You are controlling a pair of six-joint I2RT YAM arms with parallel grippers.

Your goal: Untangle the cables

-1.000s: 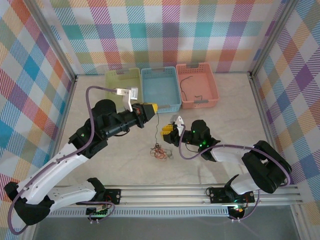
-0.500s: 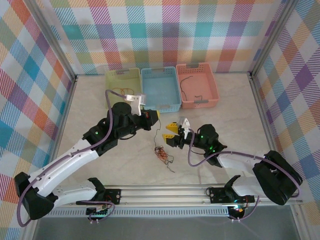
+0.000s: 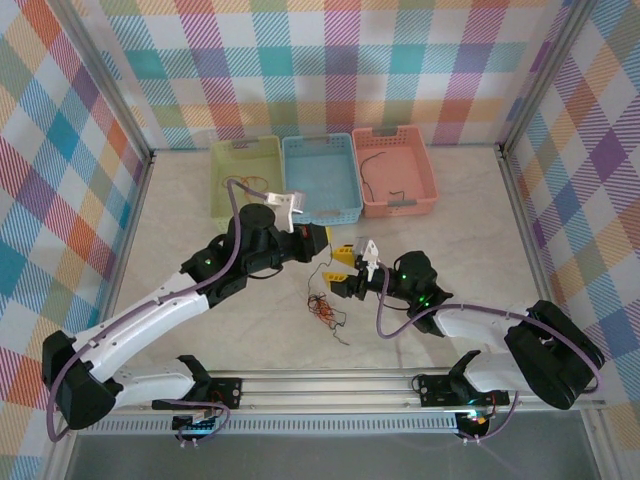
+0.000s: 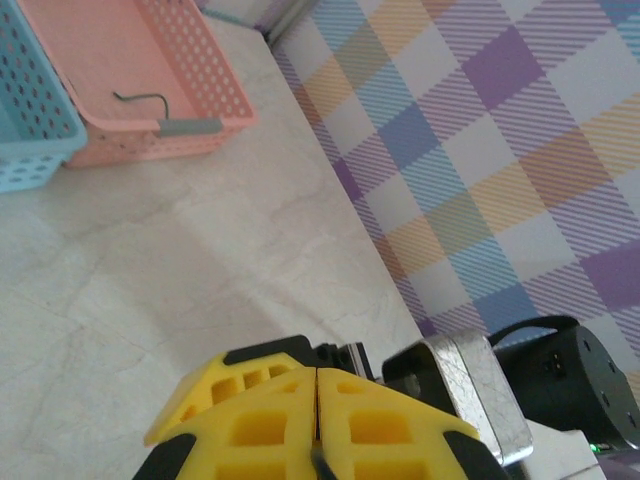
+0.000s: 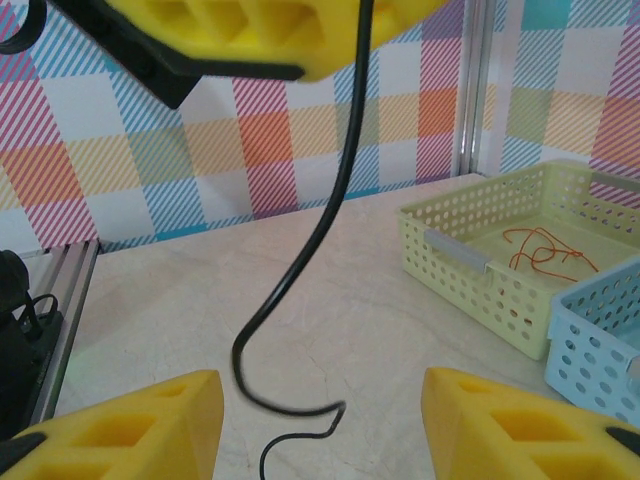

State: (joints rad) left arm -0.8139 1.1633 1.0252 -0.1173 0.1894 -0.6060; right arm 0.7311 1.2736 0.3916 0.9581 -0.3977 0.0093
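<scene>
Tabletop (image 3: pixel 460 250) open around tangled cables (image 3: pixel 322 306)

The left fingers (image 3: pixel 320 240) seemingly pinch 1 dark cable (image 3: pixel 319 272) above the tangled cables (image 3: pixel 322 306).

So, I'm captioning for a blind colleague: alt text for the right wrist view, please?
A thin black cable hangs from the left arm's shut yellow fingers at the top, curling down toward the pale table between the right arm's open yellow fingers. At right, a pale green perforated plastic basket holds a red-orange wire.
</scene>
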